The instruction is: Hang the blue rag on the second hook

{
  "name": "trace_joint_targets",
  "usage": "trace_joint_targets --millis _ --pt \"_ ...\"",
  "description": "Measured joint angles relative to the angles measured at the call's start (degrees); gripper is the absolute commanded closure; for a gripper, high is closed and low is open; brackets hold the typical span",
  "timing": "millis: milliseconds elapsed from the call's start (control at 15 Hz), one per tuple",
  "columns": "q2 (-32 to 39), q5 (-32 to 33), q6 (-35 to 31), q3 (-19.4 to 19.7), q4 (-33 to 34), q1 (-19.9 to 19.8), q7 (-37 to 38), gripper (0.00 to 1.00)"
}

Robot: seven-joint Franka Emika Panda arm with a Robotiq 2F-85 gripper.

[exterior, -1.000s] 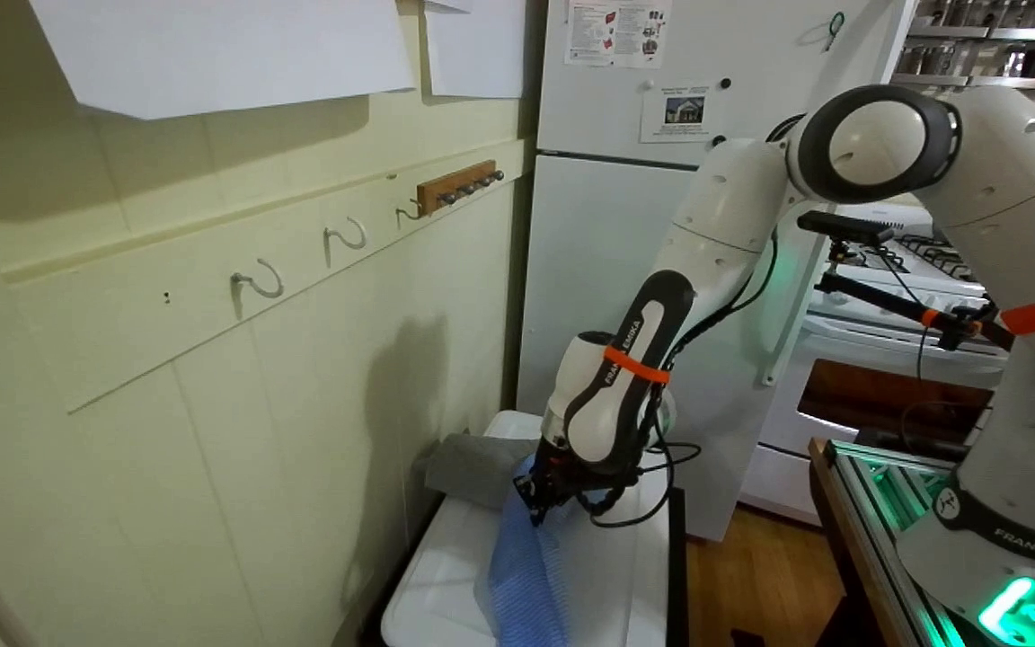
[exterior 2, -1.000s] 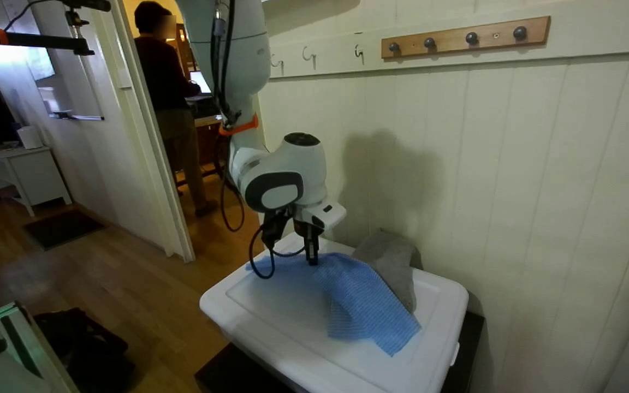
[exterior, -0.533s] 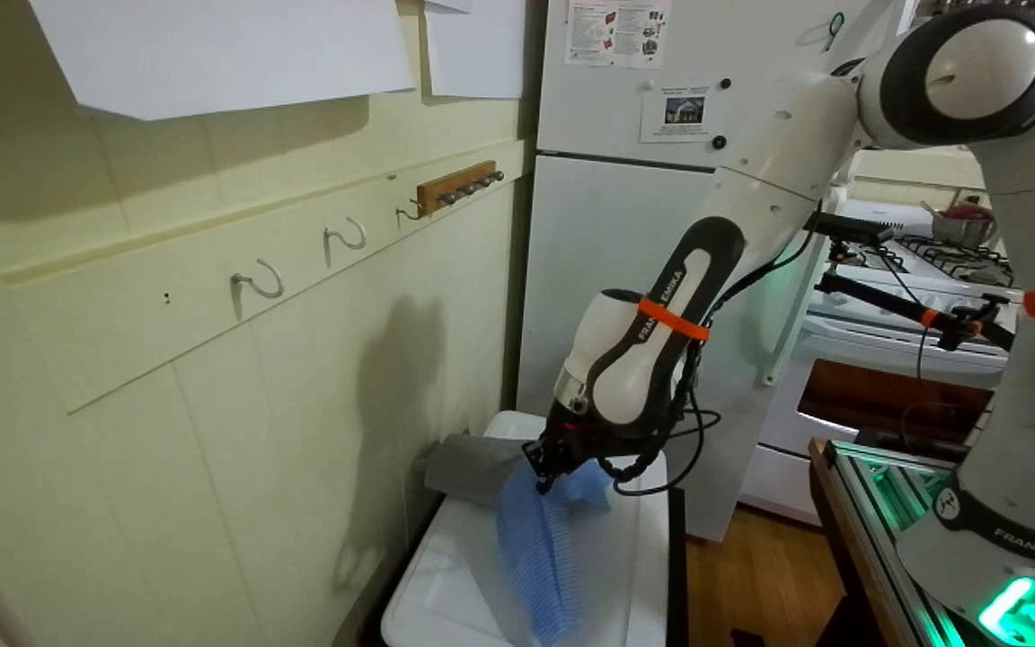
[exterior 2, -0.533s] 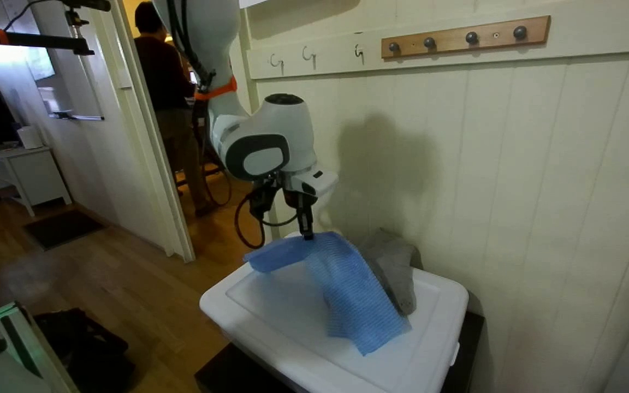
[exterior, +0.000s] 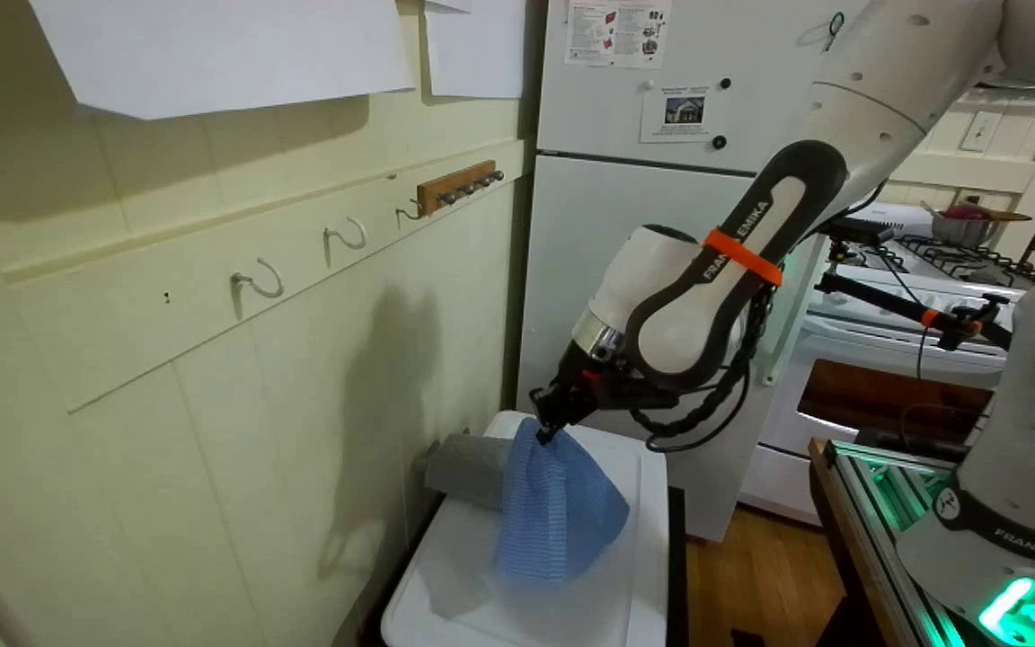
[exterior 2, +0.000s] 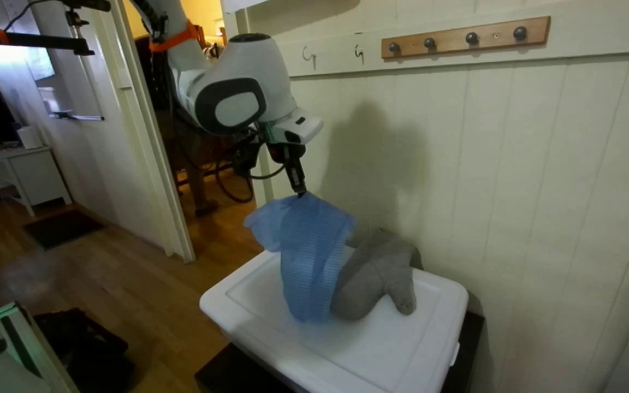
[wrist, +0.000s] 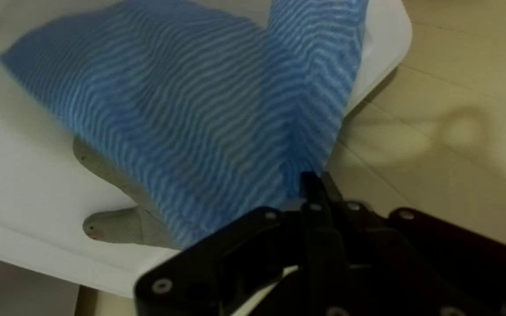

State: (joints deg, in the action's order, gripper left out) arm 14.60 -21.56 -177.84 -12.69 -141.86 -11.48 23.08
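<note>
The blue rag (exterior: 562, 512) hangs from my gripper (exterior: 543, 435) over the white bin. It also shows in an exterior view (exterior 2: 312, 251) and fills much of the wrist view (wrist: 218, 109). My gripper's fingertips (wrist: 316, 177) are closed together on the rag's upper part. Whether the rag's lower edge touches the lid I cannot tell. The second hook (exterior: 345, 235), silvery and curved, is the middle of three on the cream wall strip. It shows in an exterior view (exterior 2: 308, 54) too, bare and above my gripper's height. The arm hides a neighbouring hook there.
A grey mitt-like cloth (exterior 2: 383, 273) lies on the white bin lid (exterior 2: 369, 355) beside the rag. The nearest hook (exterior: 259, 280) and the wooden peg bar (exterior: 459, 187) stick out of the wall. The fridge (exterior: 607, 270) stands behind the arm.
My gripper has risen from the lid with the rag, going almost straight up. The rag, spread on the lid before, now hangs down, uncovering more of the grey cloth.
</note>
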Motion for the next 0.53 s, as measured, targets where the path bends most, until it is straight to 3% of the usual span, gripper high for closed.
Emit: trace_joint_targets --millis 533 --pt "-10.54 -3.81 -0.78 -6.42 -0.26 -2.82 -4.74 1.00"
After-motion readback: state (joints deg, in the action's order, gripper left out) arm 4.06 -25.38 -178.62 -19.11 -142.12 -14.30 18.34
